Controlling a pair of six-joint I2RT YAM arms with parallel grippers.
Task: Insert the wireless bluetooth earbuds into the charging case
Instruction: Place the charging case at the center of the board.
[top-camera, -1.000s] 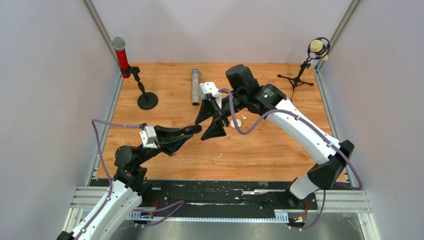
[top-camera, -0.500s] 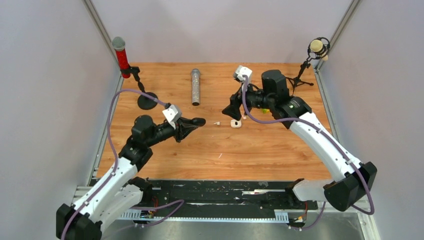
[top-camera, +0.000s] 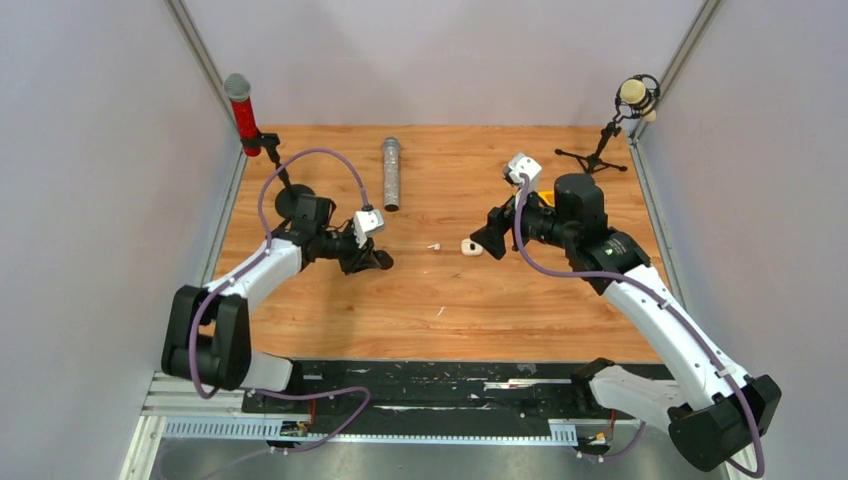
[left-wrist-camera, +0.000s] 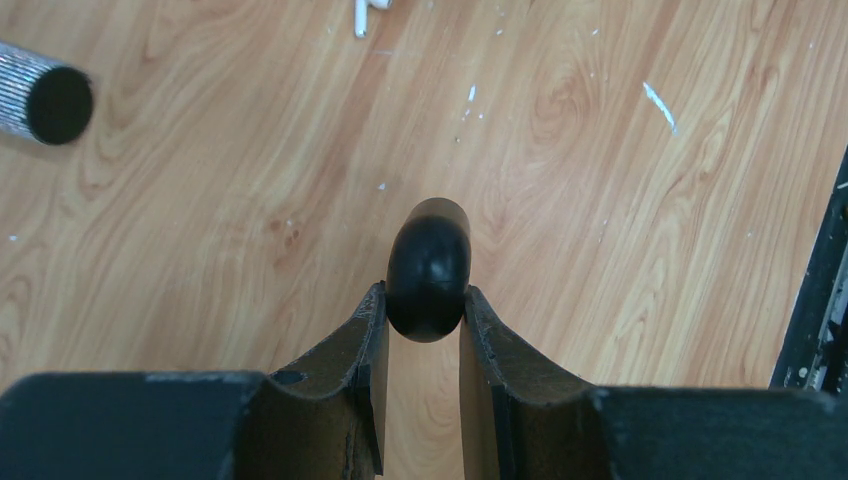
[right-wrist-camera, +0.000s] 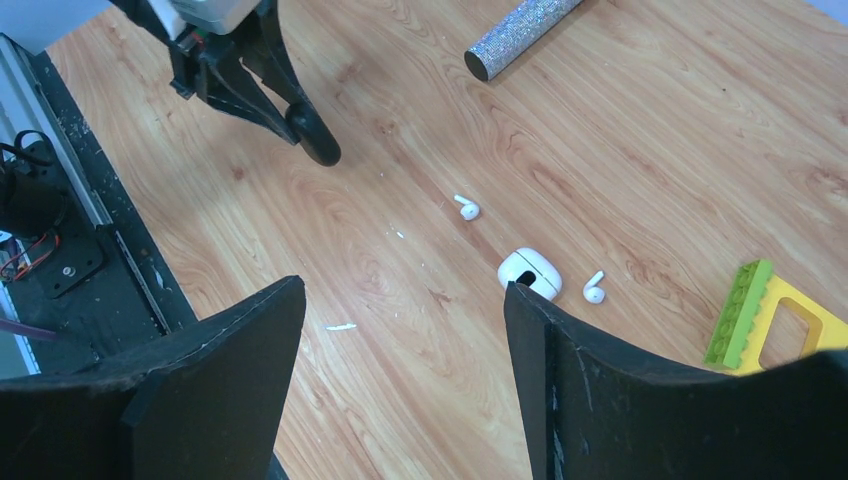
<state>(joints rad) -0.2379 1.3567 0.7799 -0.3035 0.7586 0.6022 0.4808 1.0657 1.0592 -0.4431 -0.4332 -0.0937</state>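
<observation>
My right hand (right-wrist-camera: 403, 292) stands wide open and holds nothing. The small white glossy charging case (right-wrist-camera: 530, 272) lies just ahead of one fingertip. One white stemmed earbud (right-wrist-camera: 594, 292) sits just beside the case, and a second white earbud (right-wrist-camera: 466, 208) lies farther ahead, between the fingers. My left hand (left-wrist-camera: 422, 300) is clamped on a rounded black plastic pebble (left-wrist-camera: 428, 255), probably another case. I judge a white earbud comes next, so I should narrow the fingers, straddle the bud alone and avoid nudging the case. Since half a second ago my right hand has drawn back from the middle and opened wider.
</observation>
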